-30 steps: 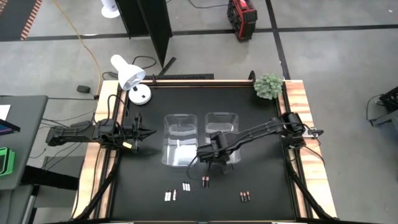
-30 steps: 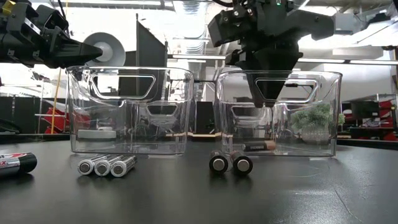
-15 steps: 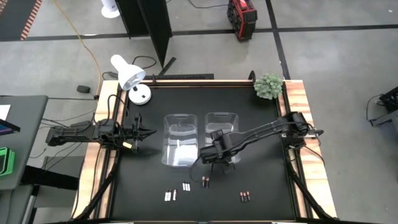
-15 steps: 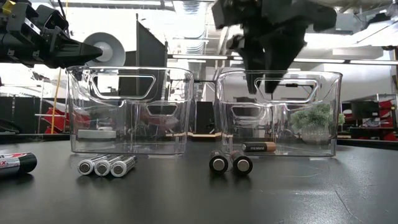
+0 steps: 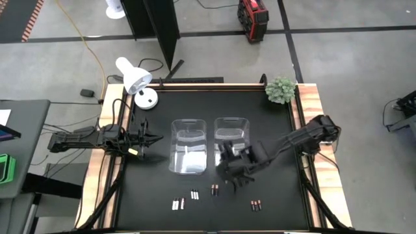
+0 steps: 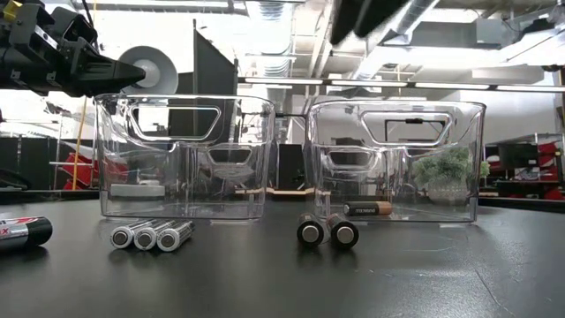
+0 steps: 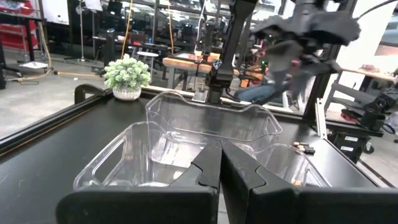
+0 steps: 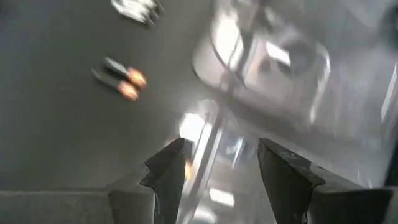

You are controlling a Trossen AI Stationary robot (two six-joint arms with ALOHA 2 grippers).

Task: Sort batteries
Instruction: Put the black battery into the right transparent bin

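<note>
Two dark batteries with copper ends (image 5: 214, 190) are the likely next pick. They lie side by side with a small gap between them on the table (image 5: 279, 188), just in front of the right bin (image 5: 232, 130), off its front corner on the left-arm side. The low view shows their round ends, so the long axis of each runs front to back, toward the bin wall.

A second dark pair (image 5: 256, 206) lies farther forward of the right bin. The white batteries (image 5: 177, 204) lie forward of it and off toward the left arm's side.

The right gripper (image 5: 235, 177) hangs over the front edge of the right bin, above the table. The nearest dark pair lies just forward of it and toward the left arm's side. Its jaws stand wide apart and hold nothing; the right wrist view shows only the bin between the two fingers (image 8: 168, 168). To take one battery across its width, the jaws would need to straddle the front-to-back axis. This arm is the nearer one by a clear margin.

One dark battery (image 6: 366, 208) already lies inside the right bin, on its floor near the front wall.

The left gripper (image 5: 151, 138) waits beyond the left bin (image 5: 188, 153), well apart from the right bin, with its fingers pressed together and empty.
</note>
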